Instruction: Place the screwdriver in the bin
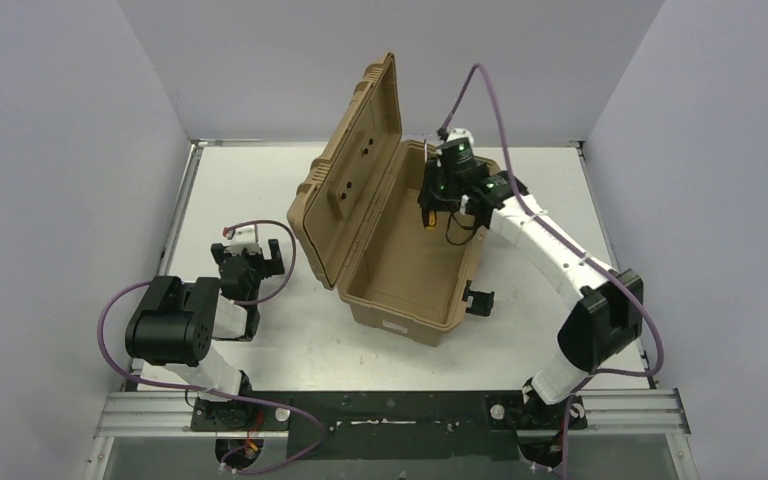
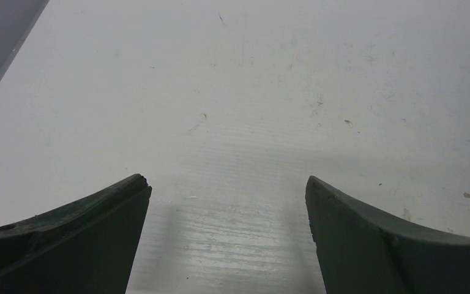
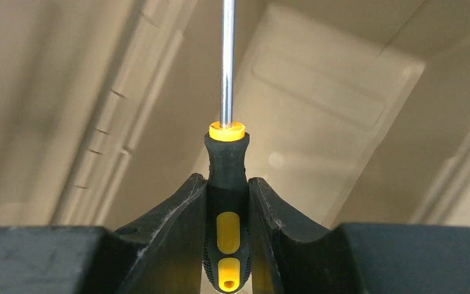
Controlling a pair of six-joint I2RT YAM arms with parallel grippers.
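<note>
The bin (image 1: 415, 285) is a large tan case, open in mid-table with its ribbed lid (image 1: 350, 170) standing up on the left. My right gripper (image 1: 430, 215) hangs over the far end of the bin's inside. It is shut on the screwdriver (image 3: 226, 202), whose black-and-yellow handle sits between the fingers (image 3: 171, 226) with the thin metal shaft (image 3: 226, 55) pointing away toward the bin's far end. My left gripper (image 1: 250, 262) is open and empty, low over the white table left of the bin; its wrist view (image 2: 227, 190) shows only bare table.
White walls close in the table on the left, back and right. A black latch (image 1: 478, 300) sticks out from the bin's near right side. The right arm's purple cable (image 1: 490, 100) loops above the bin's far end.
</note>
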